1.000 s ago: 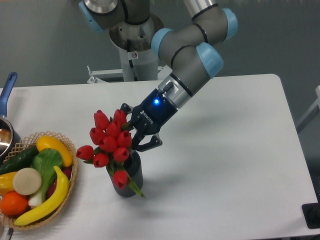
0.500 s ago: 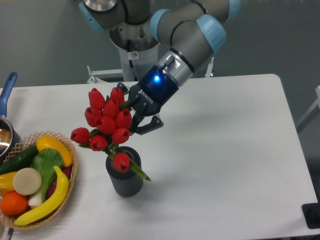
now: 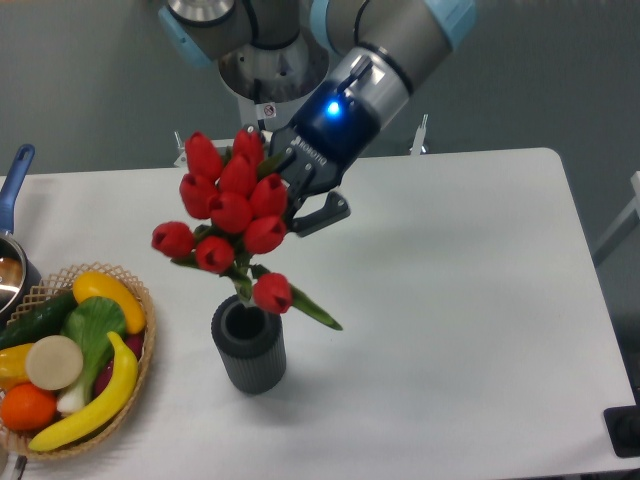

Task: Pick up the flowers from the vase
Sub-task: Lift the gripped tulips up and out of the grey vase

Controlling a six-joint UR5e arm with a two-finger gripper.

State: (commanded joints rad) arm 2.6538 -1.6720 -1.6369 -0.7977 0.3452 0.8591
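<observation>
Flowers [image 3: 232, 205] held up off the table in the pincer [image 3: 290, 195], red tulip buds bunched just left of the fingers, bunch tilted with heads up-left. Stems and a long green leaf trail down-right below the pincer; lowest bud hangs just above the vase [image 3: 248, 346] rim. Stem ends look clear of the vase mouth, or barely at it, hard to tell since the low bud covers that spot. Pincer closed on the flowers, gripping the stems behind the buds; one dark finger [image 3: 322, 214] shows to the right of the bunch, the other mostly hidden by buds. Blue light lit on the pincer body, arm [image 3: 385, 60] coming in from upper right.

Vase sits upright on the white table [image 3: 460, 300], below and slightly left of the pincer, dark ribbed cylinder, mouth open and dark inside.

Wicker basket [image 3: 140, 385] well left and below the pincer, at the table's front left edge, holding a banana, yellow pepper, cucumber, orange fruit, leafy green veg, and a pale round slice. Pot with blue handle [image 3: 14, 185] at far left edge, cut off, contents brownish, unclear.
</observation>
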